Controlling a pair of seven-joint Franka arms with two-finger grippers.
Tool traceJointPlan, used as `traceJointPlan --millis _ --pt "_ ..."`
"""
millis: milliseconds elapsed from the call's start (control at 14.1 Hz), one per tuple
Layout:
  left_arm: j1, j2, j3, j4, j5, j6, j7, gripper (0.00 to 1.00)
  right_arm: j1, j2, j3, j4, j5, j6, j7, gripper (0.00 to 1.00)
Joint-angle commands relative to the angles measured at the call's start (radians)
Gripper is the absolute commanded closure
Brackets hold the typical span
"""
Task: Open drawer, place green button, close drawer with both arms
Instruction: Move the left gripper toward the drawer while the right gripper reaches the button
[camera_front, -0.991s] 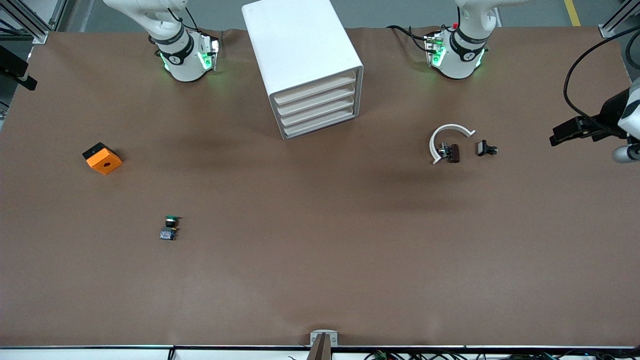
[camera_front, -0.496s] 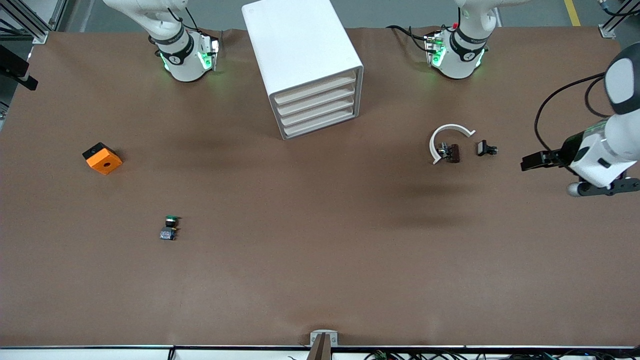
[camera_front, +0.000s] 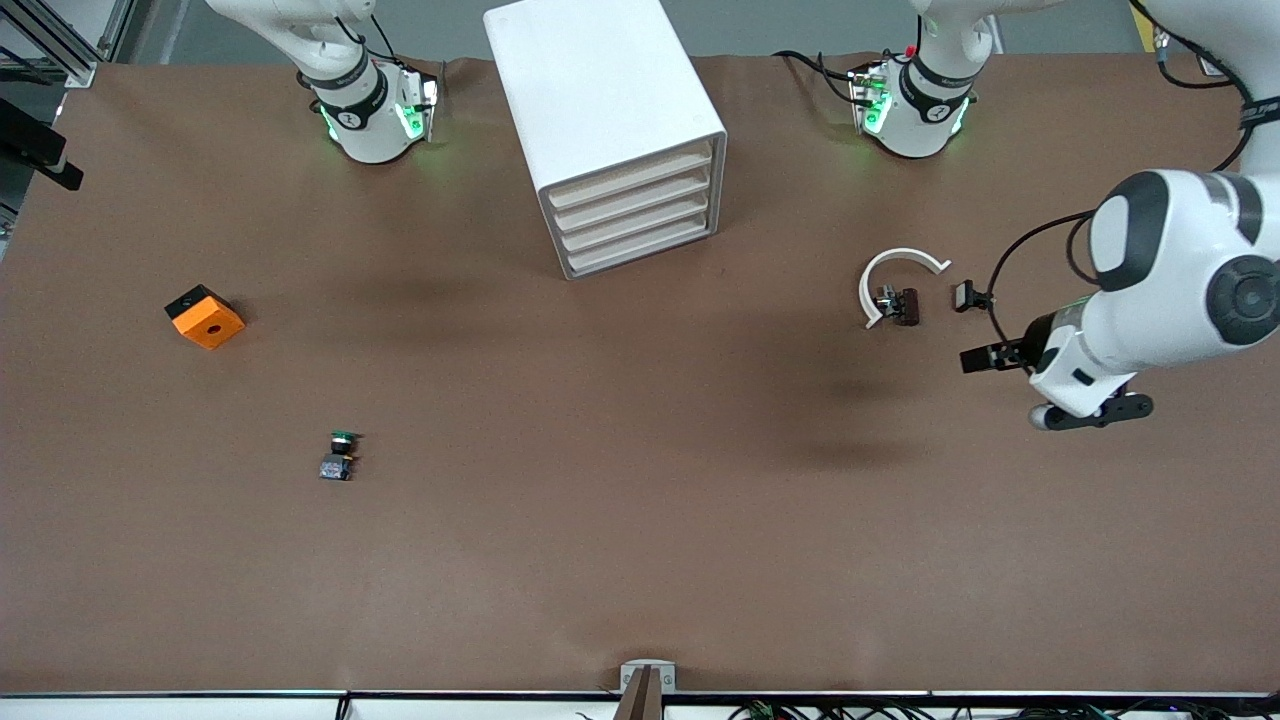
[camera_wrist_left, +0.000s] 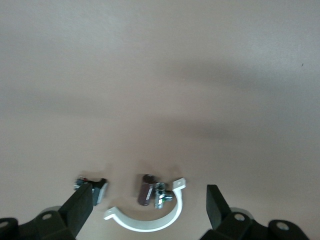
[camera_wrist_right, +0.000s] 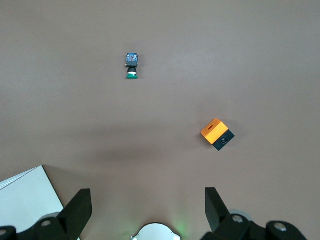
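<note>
We see the button (camera_front: 340, 456) lying on the table toward the right arm's end, nearer to the front camera than the orange block (camera_front: 205, 317) and well apart from both grippers. The left gripper (camera_wrist_left: 149, 210) hangs with fingers wide apart over the table near the white curved clip (camera_front: 890, 283) and the small black piece (camera_front: 972, 297). The right gripper (camera_wrist_right: 148, 212), also spread wide, waits high above its base. All 4 drawers of the white cabinet (camera_front: 604, 130) are closed.

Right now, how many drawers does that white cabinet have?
4 drawers, stacked one above another in the front of the white cabinet, which stands between the two arm bases. All four look shut; none appears hidden.
</note>
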Motion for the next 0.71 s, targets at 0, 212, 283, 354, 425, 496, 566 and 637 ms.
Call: traceJointPlan --millis 0,212,283,354,425,496,566,637 --pt "-0.038 0.032 -0.004 0.017 -0.009 0.022 -0.127 0.0 -0.012 0.014 0.008 0.012 0.008 -0.007 -0.005 0.0" --pt "-0.084 0.094 -0.007 0.076 -0.009 0.027 -0.308 0.0 -0.008 0.058 0.008 0.016 0.006 0.005 -0.022 0.0" --pt "-0.107 0.122 -0.007 0.103 -0.009 0.027 -0.383 0.0 -0.012 0.059 0.009 0.016 0.011 0.02 -0.043 0.0" --pt "-0.124 0.147 -0.007 0.125 -0.009 0.025 -0.464 0.0 -0.012 0.059 0.008 0.016 0.011 0.028 -0.059 0.0" --pt "-0.136 0.167 -0.007 0.148 -0.008 0.024 -0.527 0.0 -0.008 0.068 0.009 0.007 0.009 0.037 -0.059 0.0" --pt "-0.159 0.193 -0.007 0.174 -0.012 0.022 -0.592 0.0 -0.008 0.125 0.009 0.009 0.009 0.039 -0.054 0.0" --pt "-0.164 0.225 -0.008 0.207 -0.038 0.019 -0.648 0.0 -0.009 0.169 0.011 0.015 0.014 0.037 -0.057 0.0" --pt "-0.166 0.265 -0.008 0.25 -0.099 0.017 -0.716 0.0 -0.011 0.177 0.011 0.015 0.014 0.046 -0.064 0.0"
